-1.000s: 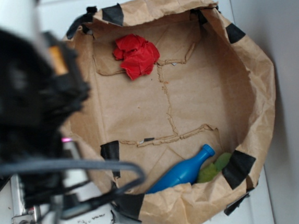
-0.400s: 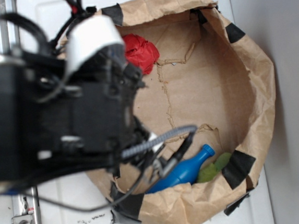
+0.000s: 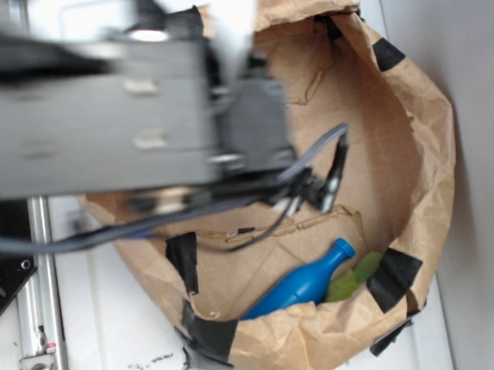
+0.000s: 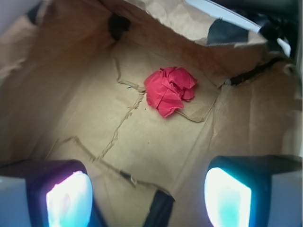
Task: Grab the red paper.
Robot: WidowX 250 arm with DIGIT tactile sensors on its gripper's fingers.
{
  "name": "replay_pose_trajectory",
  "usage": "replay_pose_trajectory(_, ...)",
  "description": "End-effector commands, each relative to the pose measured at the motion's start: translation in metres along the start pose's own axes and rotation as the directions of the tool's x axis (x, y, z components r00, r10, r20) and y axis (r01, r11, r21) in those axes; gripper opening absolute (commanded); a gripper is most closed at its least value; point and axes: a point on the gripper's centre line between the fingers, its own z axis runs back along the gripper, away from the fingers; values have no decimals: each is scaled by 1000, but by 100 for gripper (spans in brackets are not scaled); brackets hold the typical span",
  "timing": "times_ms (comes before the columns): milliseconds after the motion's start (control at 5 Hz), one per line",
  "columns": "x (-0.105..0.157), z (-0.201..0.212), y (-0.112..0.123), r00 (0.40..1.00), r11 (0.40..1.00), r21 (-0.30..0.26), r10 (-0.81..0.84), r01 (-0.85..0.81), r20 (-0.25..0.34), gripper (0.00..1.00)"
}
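Wrist view shows the gripper (image 4: 149,194) spread wide above the bag floor (image 4: 156,142), red paper (image 4: 169,90) lying well ahead.

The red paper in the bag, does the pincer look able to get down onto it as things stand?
Probably yes. In the wrist view the red paper lies alone on the floor of the brown paper bag, ahead of the open pincer, with nothing between them. The bag's walls stand off to the sides.

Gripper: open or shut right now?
Open. In the wrist view the gripper has its two fingers wide apart with nothing between them; the red paper lies ahead on the bag floor, untouched.
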Motion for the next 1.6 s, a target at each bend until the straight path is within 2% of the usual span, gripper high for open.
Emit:
replay_pose_trajectory(0, 33, -24, 1, 981, 986, 33, 160, -165, 110, 100)
replay_pose_trajectory(200, 40, -36, 11, 979, 986, 61, 146, -156, 142, 100)
replay_pose_trajectory(400, 51, -52, 25, 968, 982, 84, 149, -168, 200, 100)
replay_pose_trajectory(1400, 51, -52, 25, 968, 982, 84, 149, -168, 200, 100)
